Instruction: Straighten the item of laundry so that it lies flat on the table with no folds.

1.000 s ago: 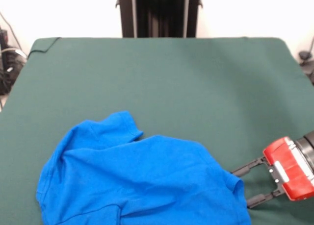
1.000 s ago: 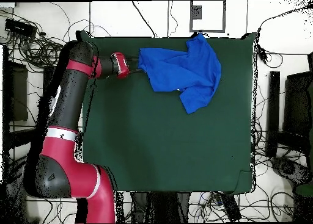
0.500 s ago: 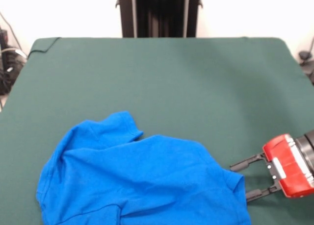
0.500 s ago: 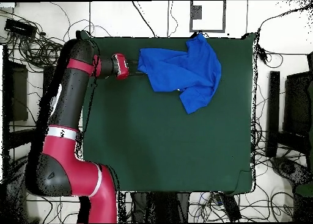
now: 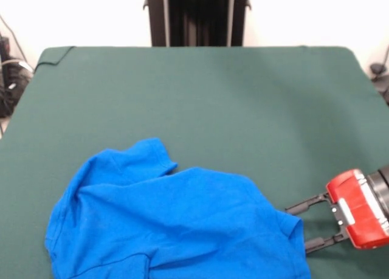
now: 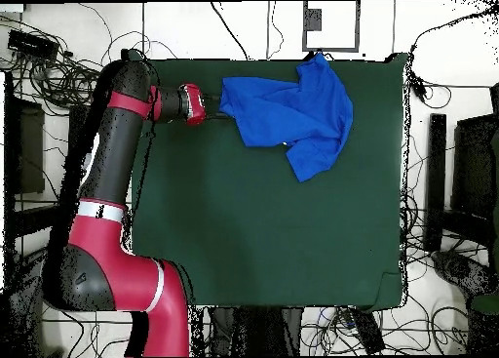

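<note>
Gripper parted at the hem of a crumpled blue T-shirt.
Front view: T-shirt bunched at the table's near edge; gripper straddles its corner, fingers apart, grasping nothing. Overhead view: shirt by the middle of the table's top edge; close on one layer, draw outward.

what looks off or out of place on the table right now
The blue T-shirt is not flat: it lies bunched with a sleeve folded over, and in the front view it runs off the picture's bottom edge. The gripper is open, its fingers either side of the shirt's right corner. Nothing on the green table looks spilled or damaged.
</note>
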